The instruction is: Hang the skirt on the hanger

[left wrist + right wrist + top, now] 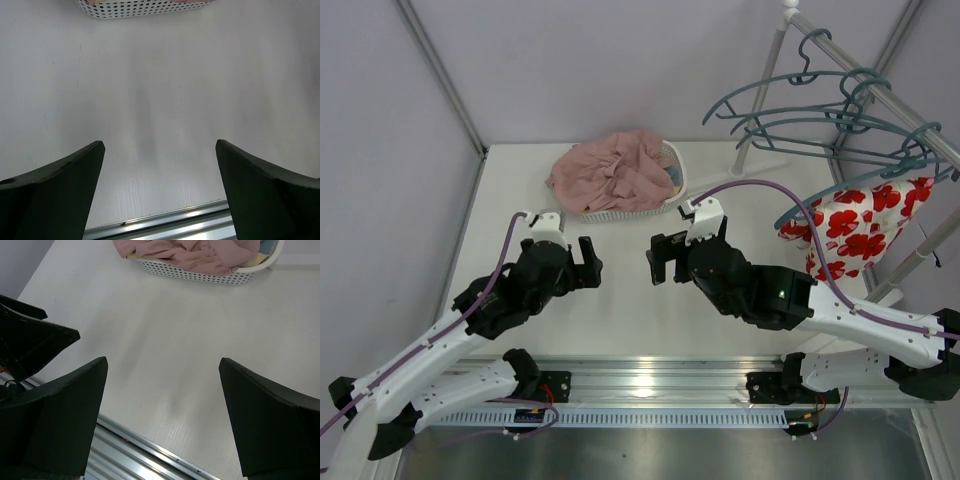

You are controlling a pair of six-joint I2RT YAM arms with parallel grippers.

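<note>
Top external view: I have both arms stretched out over the white table (620,310), with my left claw (588,263) and my right claw (658,262) facing each other across a bare strip of it. Each claw stands spread as wide as it goes and grips nothing.

On the left wrist camera, my left claw (160,145) has its two dark fingers far apart over plain tabletop, with only the dotted wall of the white basket (145,7) at the top edge. The right wrist camera gives much the same for my right claw (162,362): nothing sits between the fingers, and the table lies below.

The skirt (615,170) is a crumpled dusty-pink heap filling the basket (677,182) at the far side of the table, spilling over its left rim (200,274). It is well apart from both claws. A bit of yellow-and-blue cloth (262,250) peeks out at the basket's right end.

The hanger (750,95) hangs among several teal ones on the slanted rail (880,88) at the far right. Nearer to me on that rail hangs a white cloth with red flowers (855,225).
</note>
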